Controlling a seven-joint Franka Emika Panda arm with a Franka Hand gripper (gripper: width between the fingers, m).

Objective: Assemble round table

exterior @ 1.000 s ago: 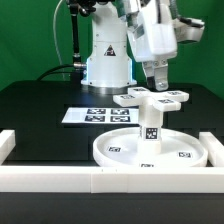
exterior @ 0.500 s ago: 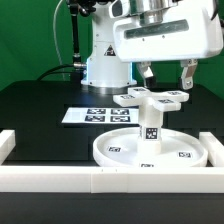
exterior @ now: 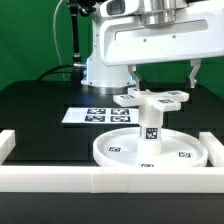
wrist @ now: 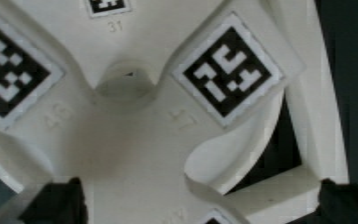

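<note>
The large round rimmed disc [exterior: 115, 150] lies on the black table just behind the front rail. The short post [exterior: 150, 125] stands upright in its middle. The flat base piece [exterior: 152, 97] lies across the top of the post. My gripper [exterior: 163, 76] hangs just above the base piece, open and empty, with one finger [exterior: 133, 72] on each side. In the wrist view the base piece [wrist: 140, 110] fills the picture with its square tags. My gripper [wrist: 197, 206] shows there only as two dark fingertips [wrist: 51, 205] set wide apart.
The marker board [exterior: 95, 115] lies flat behind the disc toward the exterior view's left. The long white border rail [exterior: 100, 182] runs along the front, with raised ends at both sides. The arm's white pedestal [exterior: 105, 65] stands at the back.
The hand has turned about its vertical axis from side-on to broad face and shifted a little at the same height. The fingers now stand wide apart above the base piece. The parts have not moved.
</note>
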